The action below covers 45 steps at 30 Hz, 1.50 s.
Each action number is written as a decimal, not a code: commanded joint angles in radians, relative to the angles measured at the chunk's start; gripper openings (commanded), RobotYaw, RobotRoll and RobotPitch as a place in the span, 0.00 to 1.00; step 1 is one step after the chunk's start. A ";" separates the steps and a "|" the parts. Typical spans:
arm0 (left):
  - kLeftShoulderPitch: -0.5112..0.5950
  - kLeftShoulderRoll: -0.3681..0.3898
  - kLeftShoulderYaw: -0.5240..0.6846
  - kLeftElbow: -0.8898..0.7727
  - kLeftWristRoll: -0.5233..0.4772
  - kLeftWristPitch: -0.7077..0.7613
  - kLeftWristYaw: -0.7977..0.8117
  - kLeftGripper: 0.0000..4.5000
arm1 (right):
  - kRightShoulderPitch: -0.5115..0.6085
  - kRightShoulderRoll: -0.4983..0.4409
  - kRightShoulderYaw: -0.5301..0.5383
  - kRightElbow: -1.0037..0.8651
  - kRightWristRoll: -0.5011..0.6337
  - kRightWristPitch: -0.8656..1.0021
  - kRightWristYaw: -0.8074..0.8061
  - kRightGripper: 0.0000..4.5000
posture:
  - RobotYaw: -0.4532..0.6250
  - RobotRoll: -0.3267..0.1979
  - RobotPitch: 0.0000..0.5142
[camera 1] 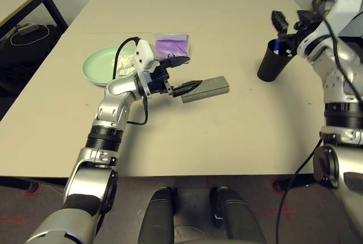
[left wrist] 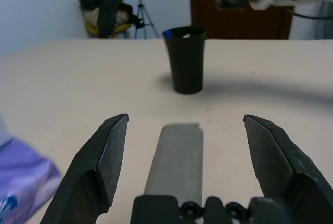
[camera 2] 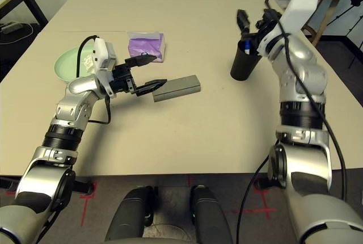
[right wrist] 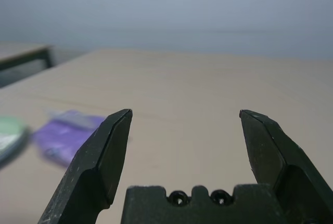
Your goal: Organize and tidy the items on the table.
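A: Nearest the robot, what is the left end effector point(camera 1: 180, 75) doing?

B: It hangs over the middle of the desk point(camera 1: 227, 130) with its two black fingers spread wide and nothing between them. Seen from the head, one finger overlaps the near-left end of the grey glasses case point(camera 1: 205, 89), but it is well above the case and does not touch it.

A: How does the case lie from it?

B: Ahead and below. In the left wrist view the case point(left wrist: 174, 164) runs lengthwise away between the two fingers, so its long axis follows the pointing line. Seen from the head, it stretches from the end effector toward the right and slightly away.

A: Which arm is nearer?

B: The left, plainly. I judge that a descent, a slight advance and a closing across the narrow width would take it.

A: And farther back?

B: Behind the left forearm, at the left, the pale green plate point(camera 1: 97, 65) holds crumpled white tissue point(camera 1: 126, 61), and the purple tissue packet point(camera 1: 172, 46) lies just right of the plate. Far right stands the black cup point(camera 1: 271, 62), a blue pen tip point(camera 1: 273, 45) showing at its rim. The right end effector point(camera 2: 256, 24) hovers over the cup, fingers spread and empty, well apart from the case
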<state>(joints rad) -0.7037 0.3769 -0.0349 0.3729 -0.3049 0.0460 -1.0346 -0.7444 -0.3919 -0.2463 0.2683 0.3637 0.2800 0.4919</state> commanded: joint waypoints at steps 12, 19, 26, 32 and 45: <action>0.141 -0.049 0.116 -0.082 0.101 0.017 0.473 1.00 | 0.230 -0.020 0.017 0.040 0.022 -0.217 0.237 0.99 | 0.56 0.62 0.15; 0.165 -0.093 0.240 -0.084 0.123 -0.044 0.760 1.00 | 0.310 0.035 -0.046 -0.032 0.021 -0.241 0.061 0.99 | 0.55 0.62 0.17; 0.251 -0.050 0.315 -0.111 0.125 -0.034 0.854 1.00 | 0.392 0.110 -0.075 -0.113 -0.046 -0.309 -0.160 0.99 | 0.56 0.62 0.18; 0.308 0.016 0.332 -0.102 0.071 -0.027 0.758 1.00 | 0.371 0.119 -0.075 -0.067 -0.105 -0.329 -0.294 0.99 | 0.59 0.62 0.19; 0.351 0.035 0.377 -0.123 0.027 -0.025 0.723 1.00 | 0.396 0.142 -0.057 -0.036 -0.108 -0.360 -0.318 0.99 | 0.62 0.62 0.19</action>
<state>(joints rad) -0.3717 0.4100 0.3374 0.2525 -0.2749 0.0177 -0.3151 -0.3659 -0.2540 -0.2943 0.2059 0.2512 -0.0626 0.1674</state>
